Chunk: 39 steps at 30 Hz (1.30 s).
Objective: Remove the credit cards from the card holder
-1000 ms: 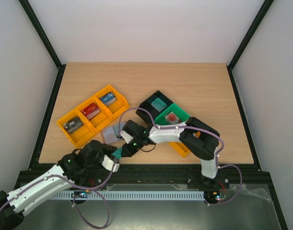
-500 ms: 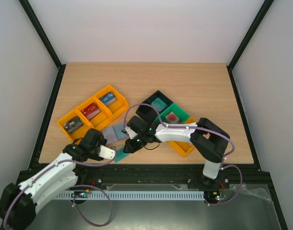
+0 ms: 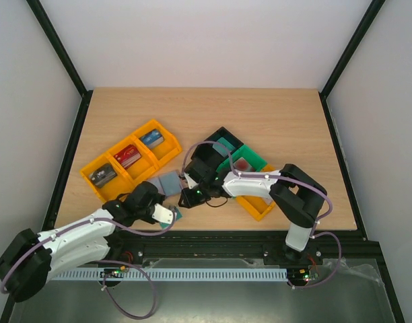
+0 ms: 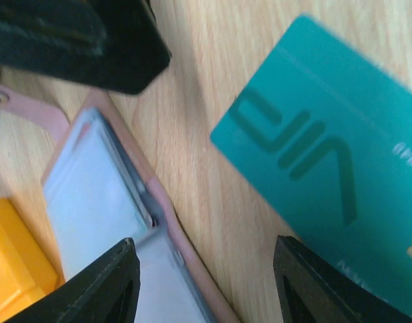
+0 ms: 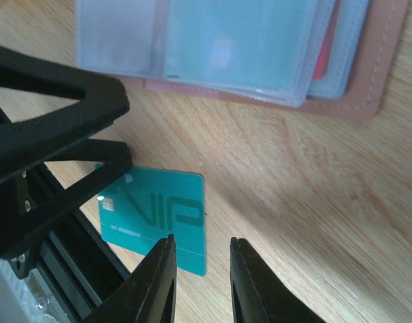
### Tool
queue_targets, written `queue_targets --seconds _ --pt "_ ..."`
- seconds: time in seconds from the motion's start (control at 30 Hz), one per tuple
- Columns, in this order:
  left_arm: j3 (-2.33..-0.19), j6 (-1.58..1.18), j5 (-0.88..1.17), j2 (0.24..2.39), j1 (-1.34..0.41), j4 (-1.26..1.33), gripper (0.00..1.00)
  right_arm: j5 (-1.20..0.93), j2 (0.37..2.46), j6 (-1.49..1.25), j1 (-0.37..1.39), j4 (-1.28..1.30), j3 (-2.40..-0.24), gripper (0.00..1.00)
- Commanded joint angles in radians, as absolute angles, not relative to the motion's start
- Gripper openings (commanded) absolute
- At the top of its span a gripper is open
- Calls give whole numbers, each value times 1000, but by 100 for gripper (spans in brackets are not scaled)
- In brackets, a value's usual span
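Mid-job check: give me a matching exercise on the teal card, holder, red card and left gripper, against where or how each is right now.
Things:
1 teal card
2 holder
3 red card
4 left gripper

States:
A jaws apart, nothing between them
B tucked inside the holder, only an edge showing
C lying open, pale side up
D flat on the table, printed side up

Pairs: 1-D, 2-C, 3-B, 4-A
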State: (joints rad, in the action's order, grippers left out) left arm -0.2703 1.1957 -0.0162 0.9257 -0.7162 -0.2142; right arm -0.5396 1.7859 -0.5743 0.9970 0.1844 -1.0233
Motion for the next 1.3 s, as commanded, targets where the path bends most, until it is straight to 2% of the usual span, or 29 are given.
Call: queue_targets --seconds 0.0,0.23,0.47,0.57,0.7,0.83,1.03,1.27 --pt "-203 1141 17 963 -787 -290 57 -513 1774 -603 995 156 -976 23" --pt "-207 1147 3 979 -916 -280 55 -487 1742 -590 985 182 -952 24" --pt "-265 1023 42 955 -1047 -310 55 -510 1793 -595 984 166 -1002 24" --pt "-301 1022 -11 941 -1048 -351 59 -505 1788 -586 984 173 -1001 24" --pt "-355 1098 -74 865 -1049 -421 73 -504 1784 -582 984 171 -1002 24" --pt "-366 1188 -40 807 -1063 -517 79 -531 1784 -585 985 151 -992 24" --pt "-292 1108 -150 844 -1204 -362 86 -589 1790 -628 984 94 -954 25" --pt "-232 1196 -184 840 -1216 -340 86 -593 1768 -631 984 72 -922 25"
